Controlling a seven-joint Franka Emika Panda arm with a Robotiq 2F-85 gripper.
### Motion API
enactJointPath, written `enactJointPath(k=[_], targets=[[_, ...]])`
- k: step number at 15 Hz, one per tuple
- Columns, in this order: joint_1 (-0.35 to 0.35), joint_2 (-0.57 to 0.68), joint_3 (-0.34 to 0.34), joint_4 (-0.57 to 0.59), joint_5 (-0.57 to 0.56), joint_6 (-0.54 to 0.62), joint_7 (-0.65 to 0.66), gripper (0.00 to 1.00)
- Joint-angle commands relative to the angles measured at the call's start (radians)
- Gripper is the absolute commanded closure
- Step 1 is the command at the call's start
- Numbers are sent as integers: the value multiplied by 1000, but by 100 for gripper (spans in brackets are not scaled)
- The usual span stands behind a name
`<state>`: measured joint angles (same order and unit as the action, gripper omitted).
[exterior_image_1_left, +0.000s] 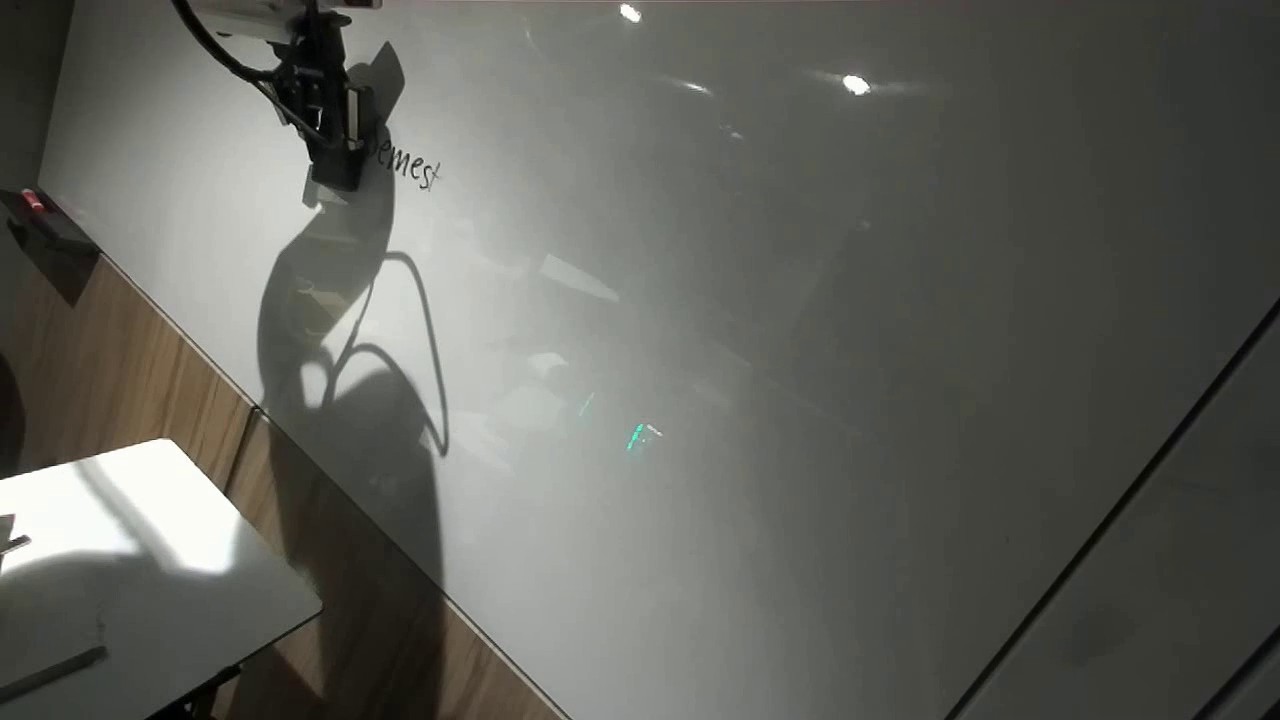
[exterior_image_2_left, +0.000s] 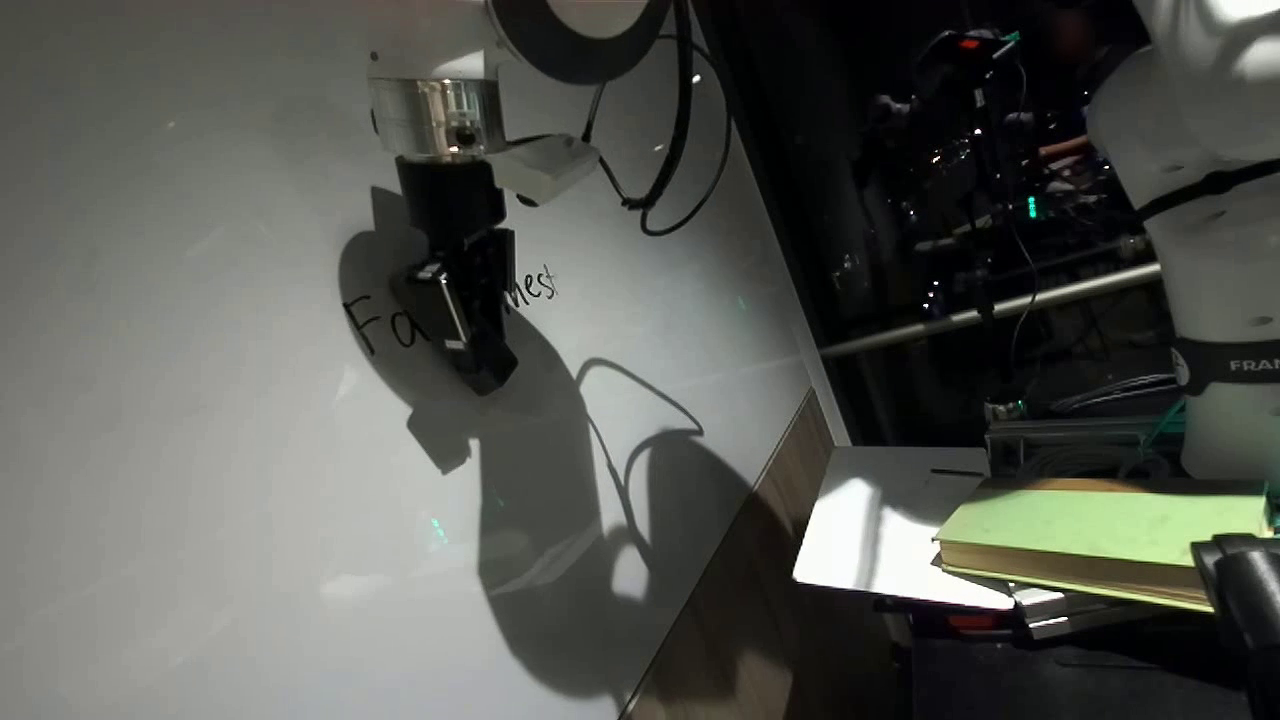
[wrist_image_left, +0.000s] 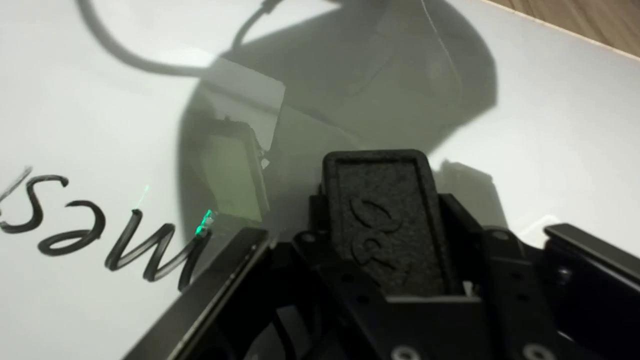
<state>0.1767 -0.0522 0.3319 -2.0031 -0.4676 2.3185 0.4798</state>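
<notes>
One gripper (wrist_image_left: 387, 225) grips a dark block (wrist_image_left: 382, 197) between its two fingers, the jaws narrowed to the block's sides and its embossed face toward the wrist camera; the block lies in front of an upright whiteboard (exterior_image_1_left: 800, 400), though contact between them cannot be told. Black handwriting (wrist_image_left: 101, 222) runs across the board on both sides of the gripper in an exterior view, its middle letters hidden. Well apart, a green-covered book (exterior_image_2_left: 1090, 525) overlaps a white worktop (exterior_image_2_left: 838, 560) in an exterior view.

All face whiteboard (exterior_image_1_left: 700, 300) | both exterior views: tilted, farther | wrist view: close | lettering (wrist_image_left: 123, 240) shared
</notes>
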Motion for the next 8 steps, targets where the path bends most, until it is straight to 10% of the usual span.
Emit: enactJointPath(k=[1, 8], targets=[[16, 41, -23, 47, -57, -19, 19, 69], [-8, 18, -66, 31, -52, -25, -20, 69]])
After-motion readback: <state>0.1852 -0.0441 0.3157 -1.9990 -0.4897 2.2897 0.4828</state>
